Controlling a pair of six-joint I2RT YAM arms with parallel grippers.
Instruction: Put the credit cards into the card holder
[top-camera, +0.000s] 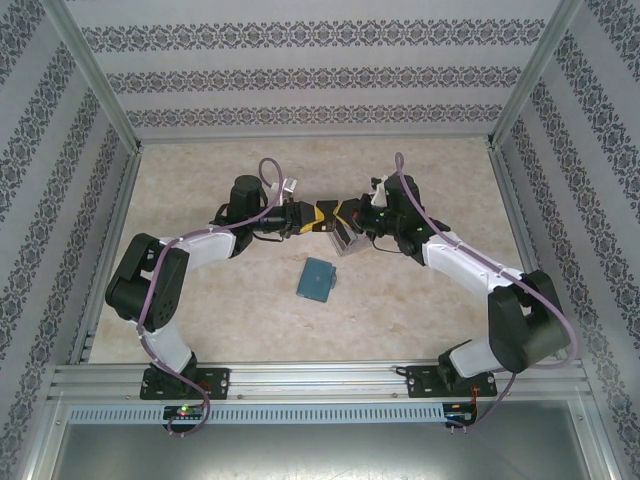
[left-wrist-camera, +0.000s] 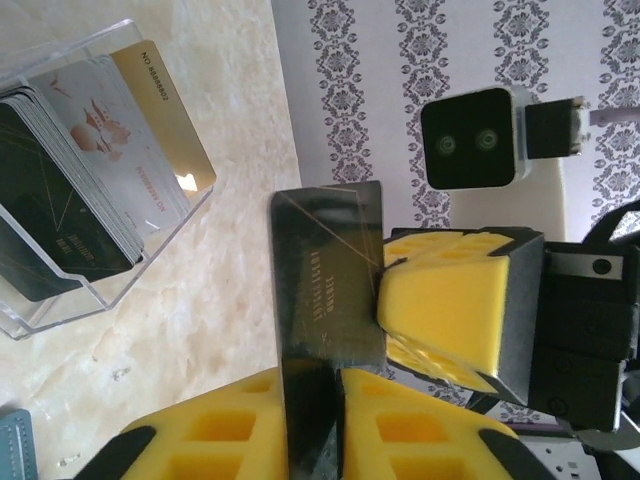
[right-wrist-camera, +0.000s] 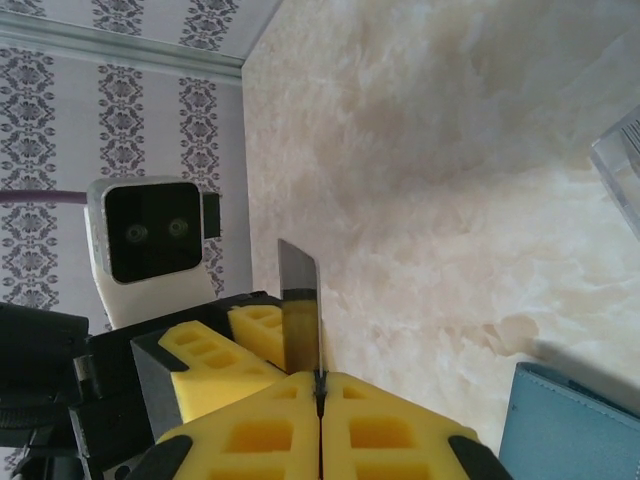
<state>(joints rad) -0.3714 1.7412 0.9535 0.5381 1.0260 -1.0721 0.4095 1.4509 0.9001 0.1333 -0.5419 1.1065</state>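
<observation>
Left pincer (left-wrist-camera: 310, 395): clamped on dark grey card (left-wrist-camera: 325, 265) | right pincer (right-wrist-camera: 320, 385): clamped on same card, opposite side | card holder (right-wrist-camera: 570, 430): apparently closed, on surface (right-wrist-camera: 450, 150) beside right pincer

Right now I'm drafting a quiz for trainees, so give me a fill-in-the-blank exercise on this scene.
The card pinched by both the left hand and the right hand is not pale but ___. The teal card holder lies on the table, not open but ___. The spare cards stand in a ___ plastic box.
Missing words: dark; closed; clear.
</observation>
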